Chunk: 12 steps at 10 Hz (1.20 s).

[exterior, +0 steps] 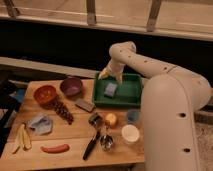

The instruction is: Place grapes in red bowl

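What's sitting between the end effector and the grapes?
In the camera view, the end effector hangs over the back-left corner of the green tray. Between it and the grapes: the tray's left wall, then a small dark block on the table.

Wooden worktop (75,132) before me, pale grain, dim warm light. Behind it, broad dark band of wall (55,47) spans full width. Above that, pale sill (180,33) carrying three upright metal posts (91,12); washed-out bright ground beyond them. Light-coloured ledge (30,65) slants between dark wall and worktop's far left edge. Speckled grey floor (206,145) at lower right. Deep shadow off worktop's left end.
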Each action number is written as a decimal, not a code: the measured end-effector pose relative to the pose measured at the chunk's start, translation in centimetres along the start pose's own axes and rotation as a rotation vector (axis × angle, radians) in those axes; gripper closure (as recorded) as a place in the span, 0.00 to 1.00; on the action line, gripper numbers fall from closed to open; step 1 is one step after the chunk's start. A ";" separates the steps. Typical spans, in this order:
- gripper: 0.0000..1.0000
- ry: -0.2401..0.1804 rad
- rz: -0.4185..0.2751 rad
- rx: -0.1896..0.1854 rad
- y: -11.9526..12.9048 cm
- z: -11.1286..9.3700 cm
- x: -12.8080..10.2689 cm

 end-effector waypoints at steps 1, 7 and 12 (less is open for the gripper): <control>0.20 0.000 0.000 0.000 0.0 0.0 0.0; 0.20 0.010 -0.120 0.055 1.3 1.1 0.3; 0.20 0.052 -0.477 0.038 10.5 1.5 5.4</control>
